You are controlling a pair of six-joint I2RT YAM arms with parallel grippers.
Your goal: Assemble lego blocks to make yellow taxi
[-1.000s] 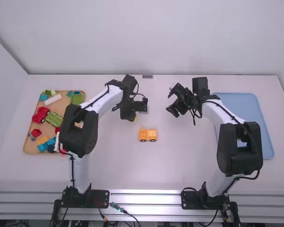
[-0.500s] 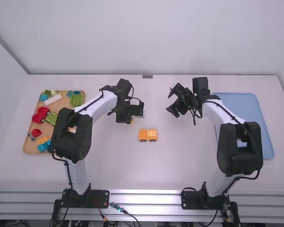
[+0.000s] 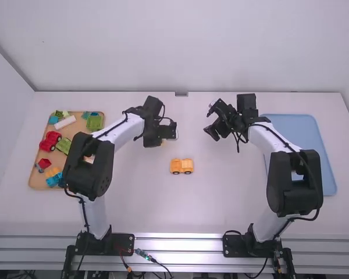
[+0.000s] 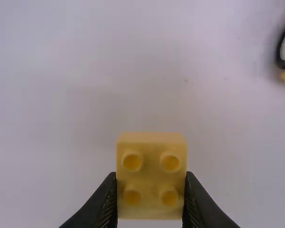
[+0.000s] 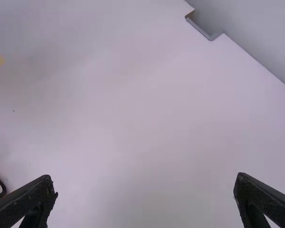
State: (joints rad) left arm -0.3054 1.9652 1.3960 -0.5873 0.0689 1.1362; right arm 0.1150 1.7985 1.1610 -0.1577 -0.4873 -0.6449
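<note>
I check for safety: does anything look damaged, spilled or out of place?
Nothing stands out. The left claw holds a yellow block squarely, and the yellow car rests on the table.

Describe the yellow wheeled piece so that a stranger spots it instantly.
On the white table, look between the tan tray and the blue tray. The yellow wheeled piece stands there directly on the tabletop. Its wheels set it apart from the small yellow block, which has studs and is held in the left gripper.
</note>
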